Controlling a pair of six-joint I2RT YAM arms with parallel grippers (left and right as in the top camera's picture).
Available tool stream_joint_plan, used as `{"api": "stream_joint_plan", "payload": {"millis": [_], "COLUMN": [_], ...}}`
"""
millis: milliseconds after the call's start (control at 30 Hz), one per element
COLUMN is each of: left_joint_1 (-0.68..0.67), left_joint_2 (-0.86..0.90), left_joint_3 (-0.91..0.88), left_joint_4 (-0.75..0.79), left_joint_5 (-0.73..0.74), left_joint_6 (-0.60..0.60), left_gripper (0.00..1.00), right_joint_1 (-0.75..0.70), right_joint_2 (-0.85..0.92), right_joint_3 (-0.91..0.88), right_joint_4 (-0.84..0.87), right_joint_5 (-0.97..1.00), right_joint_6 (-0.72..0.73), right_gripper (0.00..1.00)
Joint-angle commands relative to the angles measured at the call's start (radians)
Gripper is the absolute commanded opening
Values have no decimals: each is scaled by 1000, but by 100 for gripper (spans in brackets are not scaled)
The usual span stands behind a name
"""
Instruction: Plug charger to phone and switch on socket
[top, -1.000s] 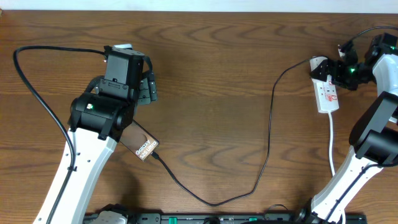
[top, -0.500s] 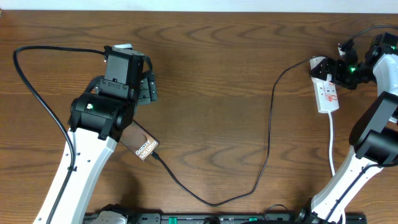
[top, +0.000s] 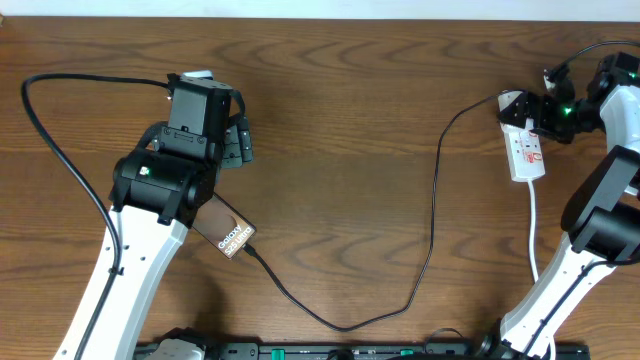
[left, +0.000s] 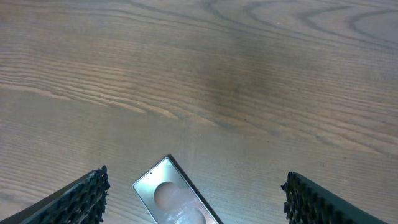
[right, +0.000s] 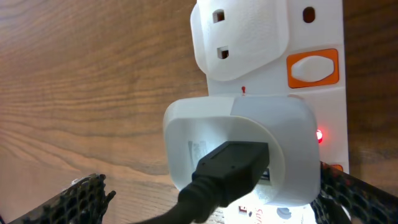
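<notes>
- Overhead: phone (top: 228, 233) sits lower left, half under the left arm. Charger (top: 432, 200) loops from its lower end to the socket (top: 527, 152), upper right. Left gripper (top: 238, 143) is spread wide and empty; right gripper (top: 535, 115) is at the socket's top end.
- Left wrist: fingers (left: 78, 199) flank the phone's camera corner without touching. Risk: a low sweep shoves the phone and tugs the plug loose.
- Right wrist: jaws wide and empty, either side of the white adapter (right: 239, 152). Red lamp (right: 319, 135) glows. Risk: clipping the orange switch (right: 314, 67).

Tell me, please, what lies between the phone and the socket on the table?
In the overhead view, only the thin black charger cable crosses the bare wooden table between the phone and the socket.
</notes>
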Motion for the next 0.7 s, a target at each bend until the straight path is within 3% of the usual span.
{"api": "stream_joint_plan", "payload": {"millis": [0,367,667], "left_joint_1": [-2,-2,-2], "left_joint_2": [2,2,2], "left_joint_3": [16,16,16], "left_joint_4": [-3,-2,-2], "left_joint_5": [-16,-16,-16], "left_joint_6": [13,13,13], "left_gripper": [88,88,88], "right_joint_1": [56,2,-17], "right_joint_2": [87,42,-123], "right_joint_3": [-38,-34,-32], "right_joint_4": [-22,-26,-18], "right_joint_5": [-50,18,115], "right_joint_6": [92,163,185], "right_gripper": [99,99,99]}}
